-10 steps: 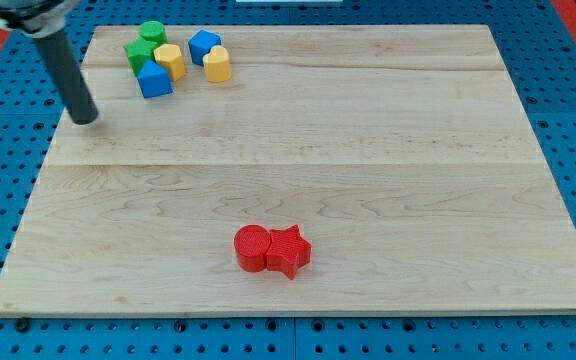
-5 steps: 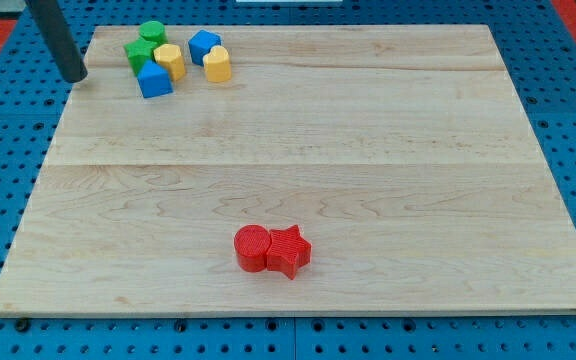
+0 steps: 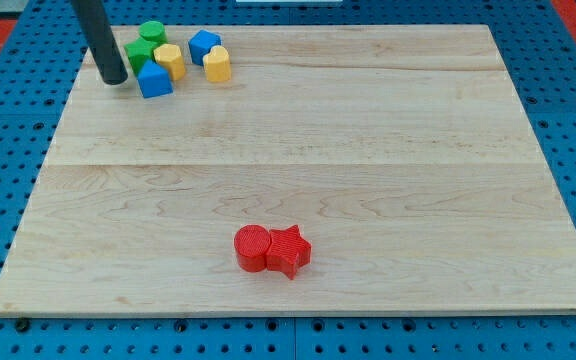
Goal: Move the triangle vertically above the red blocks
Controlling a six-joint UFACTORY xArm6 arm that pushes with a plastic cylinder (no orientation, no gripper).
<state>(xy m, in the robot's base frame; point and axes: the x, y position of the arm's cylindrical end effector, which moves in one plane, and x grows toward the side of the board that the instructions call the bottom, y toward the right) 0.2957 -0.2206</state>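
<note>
While the rod leans in from the view's top left, my tip (image 3: 115, 78) rests just left of the blue triangle (image 3: 154, 80), gripping nothing. The red cylinder (image 3: 252, 248) and red star (image 3: 290, 250) touch, well apart near the wooden board's (image 3: 418, 150) bottom edge.

Yellow hexagon block (image 3: 170, 61) and green block (image 3: 138, 52) crowd the blue triangle block (image 3: 154, 80).

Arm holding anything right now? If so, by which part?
Nothing is held. The rod has no tool to grip with; my tip rests on the board just to the view's left of the blue triangle, apparently not touching it.
</note>
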